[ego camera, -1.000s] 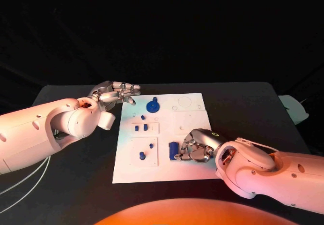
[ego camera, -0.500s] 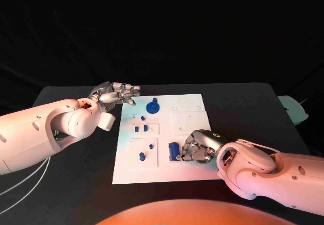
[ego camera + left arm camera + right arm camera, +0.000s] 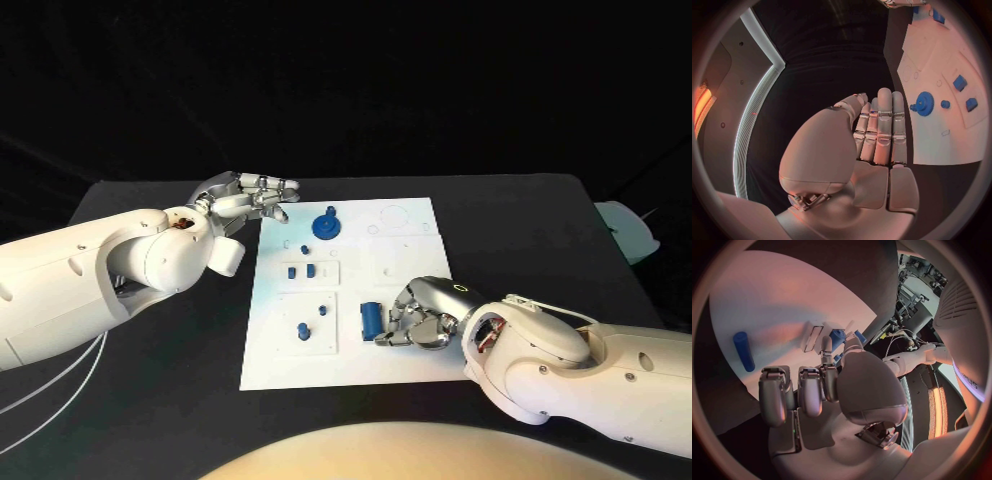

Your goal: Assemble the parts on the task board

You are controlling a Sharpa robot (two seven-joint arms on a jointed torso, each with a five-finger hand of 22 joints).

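Observation:
The white task board [image 3: 346, 350] lies mid-table. A blue gear [image 3: 327, 228] stands near its far edge, and it appears as the blue gear [image 3: 924, 103] in the left wrist view. Several small blue parts [image 3: 300, 271] sit in the board's left recesses. A blue cylinder [image 3: 371, 318] lies flat on the board, seen also as the blue cylinder [image 3: 743, 350] in the right wrist view. My right hand [image 3: 418, 315] hovers just right of it, fingers [image 3: 807, 390] loosely bent and holding nothing. My left hand [image 3: 248, 197] hangs off the board's far left corner, its fingers [image 3: 882, 125] straight and empty.
The black table [image 3: 159, 380] surrounds the board. A pale object [image 3: 627, 232] sits at the table's right edge. White cables [image 3: 43, 395] trail under the left arm.
The blue cylinder still lies right by my right hand's fingers. The left arm has not moved.

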